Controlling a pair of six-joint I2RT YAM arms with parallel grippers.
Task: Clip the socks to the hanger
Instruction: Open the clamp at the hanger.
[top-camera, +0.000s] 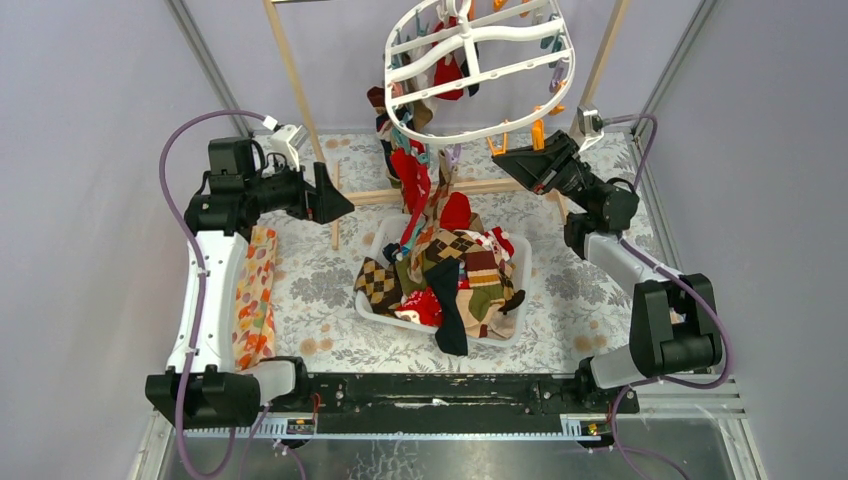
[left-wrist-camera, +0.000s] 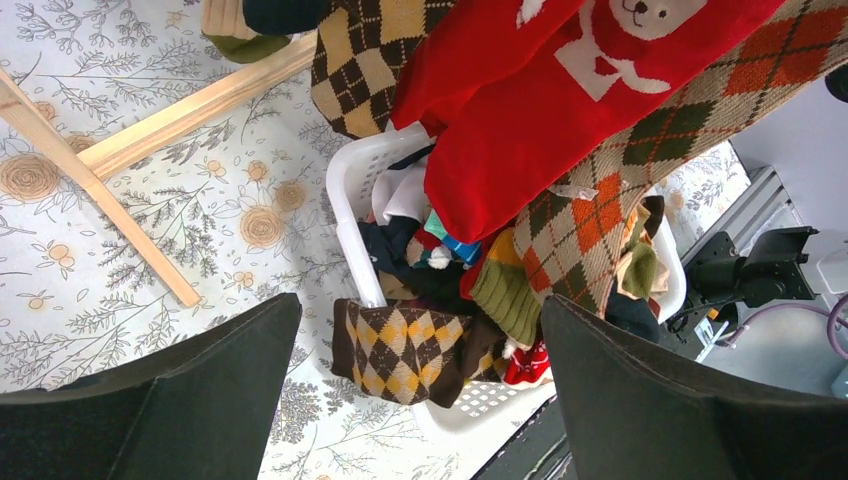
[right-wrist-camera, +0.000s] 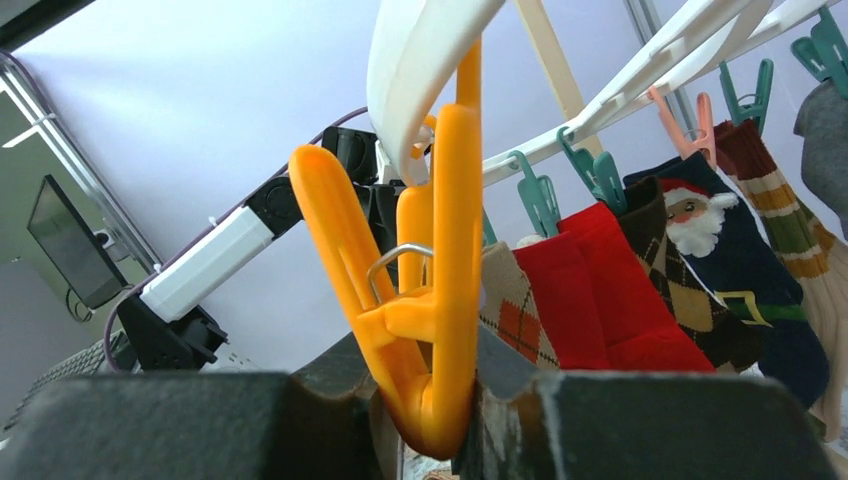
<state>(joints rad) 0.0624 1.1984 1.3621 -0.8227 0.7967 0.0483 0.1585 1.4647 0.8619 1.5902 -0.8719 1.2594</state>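
Right gripper (right-wrist-camera: 440, 405) pinches the dangling orange plastic clip (right-wrist-camera: 437, 250); left gripper (left-wrist-camera: 418, 320) gapes, empty. Squeeze off-centre and that swinging clip could squirt free.

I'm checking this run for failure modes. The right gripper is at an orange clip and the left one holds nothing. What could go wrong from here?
1. The right gripper grips the orange clip by its lower tip, and the hanger seems to hang loose. A pull could swing it and shake the clipped socks.
2. The left gripper is open and empty beside the hanging red sock. Reaching for the basket, it might snag that sock.
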